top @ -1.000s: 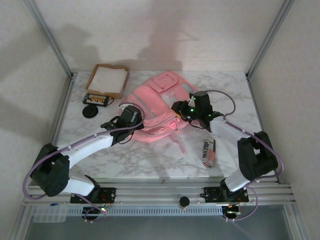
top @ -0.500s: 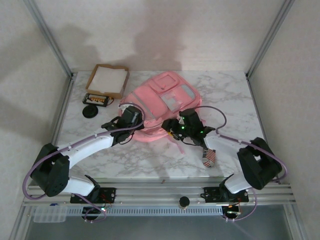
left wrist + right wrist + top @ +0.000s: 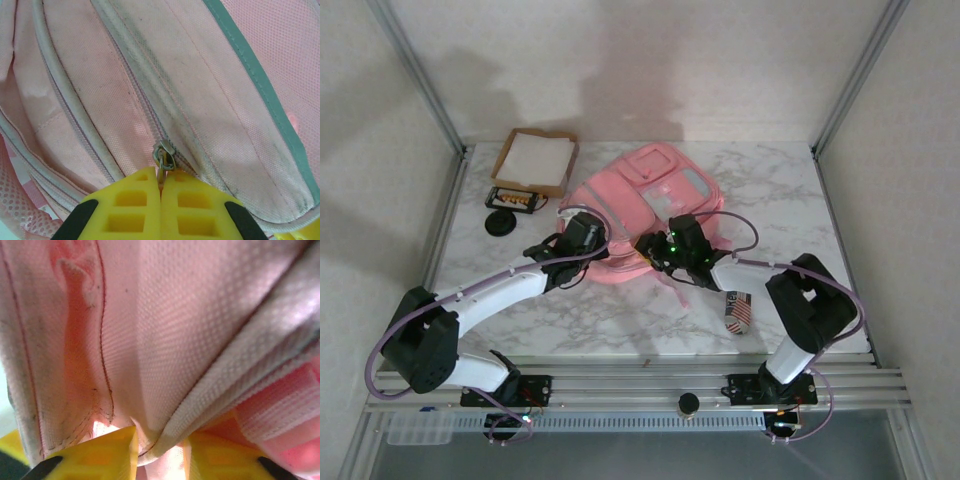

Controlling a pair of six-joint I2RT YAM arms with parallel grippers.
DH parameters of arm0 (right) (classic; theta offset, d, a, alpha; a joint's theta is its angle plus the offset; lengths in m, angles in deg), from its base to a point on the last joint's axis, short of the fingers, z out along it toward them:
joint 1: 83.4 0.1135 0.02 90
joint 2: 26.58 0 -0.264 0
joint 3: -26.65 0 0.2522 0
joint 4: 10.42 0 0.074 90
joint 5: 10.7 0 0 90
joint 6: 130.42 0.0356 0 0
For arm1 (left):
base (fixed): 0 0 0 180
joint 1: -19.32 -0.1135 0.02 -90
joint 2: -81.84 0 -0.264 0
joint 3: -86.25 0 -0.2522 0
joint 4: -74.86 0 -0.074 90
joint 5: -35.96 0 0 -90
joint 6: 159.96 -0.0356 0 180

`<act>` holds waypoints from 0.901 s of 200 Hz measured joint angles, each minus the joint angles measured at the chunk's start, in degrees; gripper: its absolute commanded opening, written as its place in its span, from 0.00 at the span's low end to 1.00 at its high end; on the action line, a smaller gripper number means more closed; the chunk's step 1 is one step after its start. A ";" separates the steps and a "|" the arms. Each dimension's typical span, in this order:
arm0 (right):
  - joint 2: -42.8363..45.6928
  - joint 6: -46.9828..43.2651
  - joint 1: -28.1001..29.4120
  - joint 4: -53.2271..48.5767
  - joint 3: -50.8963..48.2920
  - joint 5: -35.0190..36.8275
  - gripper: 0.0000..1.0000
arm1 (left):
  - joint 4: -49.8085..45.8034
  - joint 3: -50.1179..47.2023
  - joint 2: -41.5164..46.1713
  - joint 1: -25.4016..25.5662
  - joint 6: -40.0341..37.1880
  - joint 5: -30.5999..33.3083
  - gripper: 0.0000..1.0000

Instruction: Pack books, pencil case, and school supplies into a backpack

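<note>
- One backpack (image 3: 645, 200) at centre of top view, mid-tabletop (image 3: 790, 190).
- Left gripper (image 3: 161, 185): jaws together, pinching one zipper pull (image 3: 164, 155) on a backpack seam.
- Right gripper (image 3: 160, 447): jaws closing on a backpack fabric edge.
- Around: one cardboard tray (image 3: 535, 162) upper left, one black disc (image 3: 500, 222) below it, one flag-print pouch (image 3: 738, 310) lower right, apart from backpack.

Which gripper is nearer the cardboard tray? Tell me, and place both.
Left. The left gripper pinches a zipper pull on the backpack, on the side facing the cardboard tray; the right gripper is closing on fabric farther right, farther from it.
</note>
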State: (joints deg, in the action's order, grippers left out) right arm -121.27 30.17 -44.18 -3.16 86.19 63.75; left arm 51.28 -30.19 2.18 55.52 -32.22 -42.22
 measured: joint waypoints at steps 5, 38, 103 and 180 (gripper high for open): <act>-0.02 -0.17 0.00 -0.02 0.00 0.28 0.13 | -0.13 0.02 0.00 0.04 -0.07 0.02 0.00; 0.96 -1.38 -0.37 -0.87 0.00 0.87 0.00 | -1.14 0.15 -0.02 0.13 -0.31 0.46 0.00; 9.57 -11.30 -11.32 -7.10 -2.08 -8.22 0.00 | -7.43 6.88 -3.80 2.12 -2.21 0.74 0.00; 9.44 -26.23 -31.43 -17.51 -1.25 -20.02 0.00 | -10.49 13.68 -9.66 1.70 -7.67 3.91 0.00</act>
State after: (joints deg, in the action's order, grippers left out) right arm -111.83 3.94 -75.61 -20.67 84.94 43.73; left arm 40.78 -16.50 -7.48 57.23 -39.89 -38.31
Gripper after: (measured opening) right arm 0.059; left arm 0.061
